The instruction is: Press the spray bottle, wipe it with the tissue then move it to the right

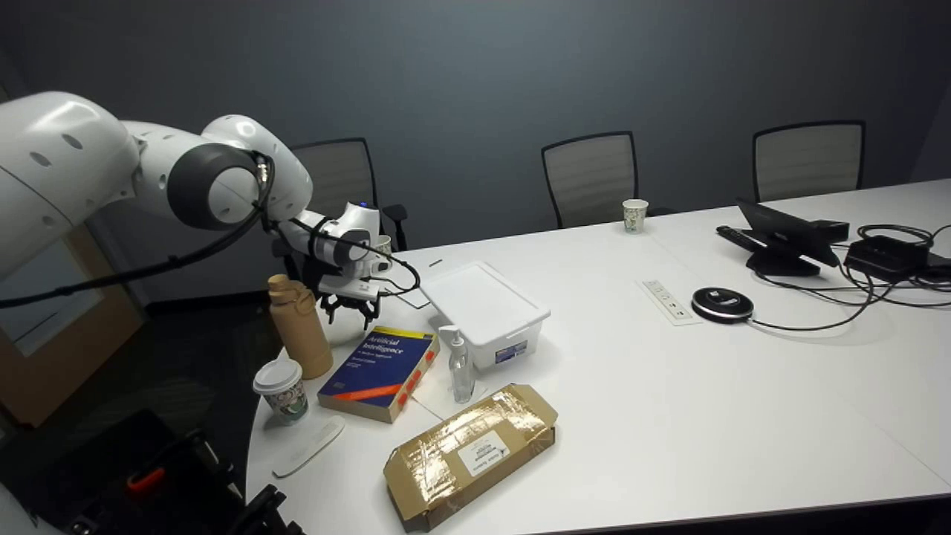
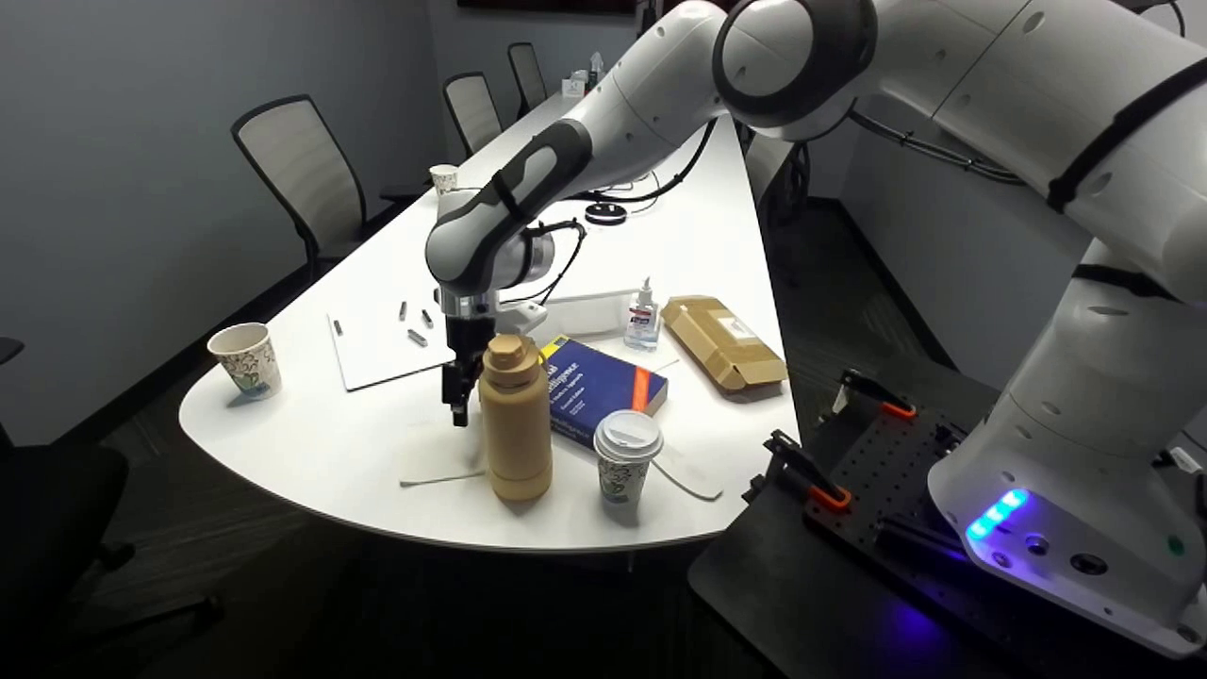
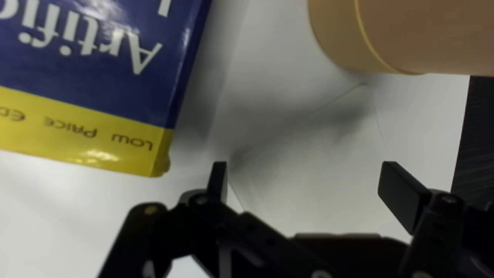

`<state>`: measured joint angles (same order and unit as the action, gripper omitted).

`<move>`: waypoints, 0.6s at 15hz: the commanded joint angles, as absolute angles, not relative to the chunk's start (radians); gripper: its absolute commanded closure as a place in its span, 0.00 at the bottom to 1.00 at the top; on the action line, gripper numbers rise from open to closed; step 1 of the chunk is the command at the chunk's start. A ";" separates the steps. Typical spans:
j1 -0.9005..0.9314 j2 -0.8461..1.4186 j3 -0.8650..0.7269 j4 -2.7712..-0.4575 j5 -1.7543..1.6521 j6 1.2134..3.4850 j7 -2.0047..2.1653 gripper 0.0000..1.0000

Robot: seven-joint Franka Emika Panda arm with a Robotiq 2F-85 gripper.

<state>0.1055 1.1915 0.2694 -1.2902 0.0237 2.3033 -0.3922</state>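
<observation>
Setting: dark grey wall (image 1: 475, 96) behind; white table (image 1: 706, 416) in front, bearing all items below.

Item, gripper (image 3: 303, 179): released, jaws well parted, nothing between them; poised over the tissue, apparently clear of it.

Item, tissue (image 3: 324, 158): flat pale sheet, so identified by judgement; one corner just beside the tan bottle (image 2: 517, 434), contact not determinable.

Item, spray bottle (image 1: 461, 371): slim, clear, pump-topped; upright in both exterior views; between the lidded plastic box (image 1: 483, 297) and the cardboard box (image 1: 475, 461), well apart from the gripper. Whether pressed: cannot be told.

Step in hand, as judged: collecting the tissue.

Hazards, with causes:
1. Missed pick. The sheet is thin and offers little edge; the jaws may skim over it, or go too low and press on the table.
2. Toppled tan bottle. Tall, near the gripper and the table's edge; a sideways sweep could knock it off.
3. Snag on the blue book (image 1: 375, 371). Its yellow corner lies near the jaws.
4. Spray bottle tipped. Narrow and probably light; an off-centre press or wipe could upset it.
5. Blocked move. The cardboard box may obstruct the route, depending on whose right is meant.
</observation>
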 commanded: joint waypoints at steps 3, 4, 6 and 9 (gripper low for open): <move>0.137 1.297 0.269 -1.158 0.014 2.294 -0.408 0.00; 0.142 1.309 0.268 -1.144 0.012 2.291 -0.406 0.00; 0.155 1.339 0.262 -1.112 0.006 2.289 -0.401 0.00; 0.169 1.364 0.254 -1.079 0.001 2.293 -0.393 0.11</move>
<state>0.1425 1.3181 0.2653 -1.1498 0.0152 2.3028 -0.3926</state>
